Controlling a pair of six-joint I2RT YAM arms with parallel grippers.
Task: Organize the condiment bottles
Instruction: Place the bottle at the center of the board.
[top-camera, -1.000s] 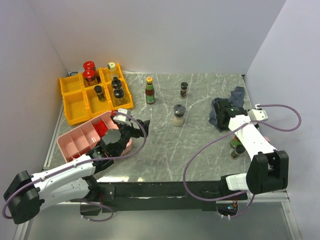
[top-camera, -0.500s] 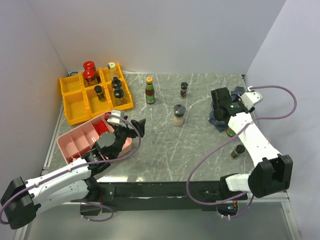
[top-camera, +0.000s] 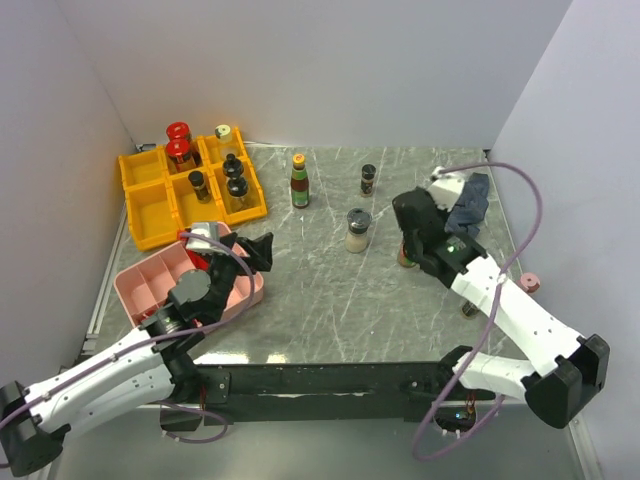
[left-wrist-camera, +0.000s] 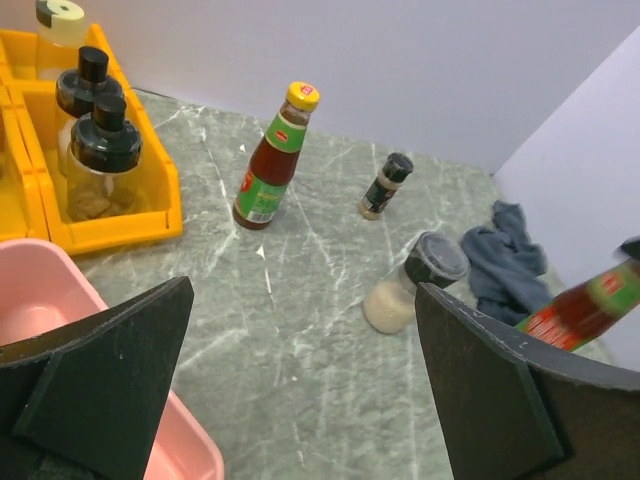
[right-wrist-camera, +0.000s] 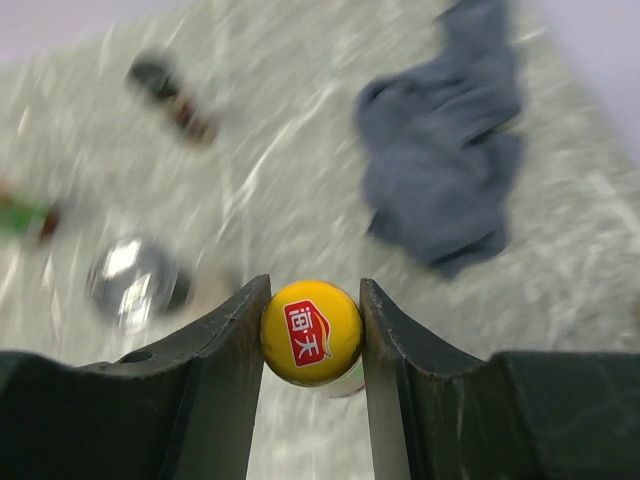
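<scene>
6 condiment bottles (top-camera: 181, 152) sit in yellow plastic bins (top-camera: 150, 225); right gripper (right-wrist-camera: 312, 290) clamps a yellow-capped sauce bottle (right-wrist-camera: 310, 335), left gripper (left-wrist-camera: 300, 390) gapes empty, and at least 3 more stand loose on the grey marbled table (top-camera: 320, 290).

Right tool (right-wrist-camera: 312, 292) carried yellow-capped bottle (right-wrist-camera: 311, 333) leftward; left tool (left-wrist-camera: 305, 290) retracted.

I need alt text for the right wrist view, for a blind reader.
The right hand grips a yellow-capped bottle by its cap between two black fingers. Below, blurred: the marble table, a blue-grey cloth and a pale shaker.
</scene>
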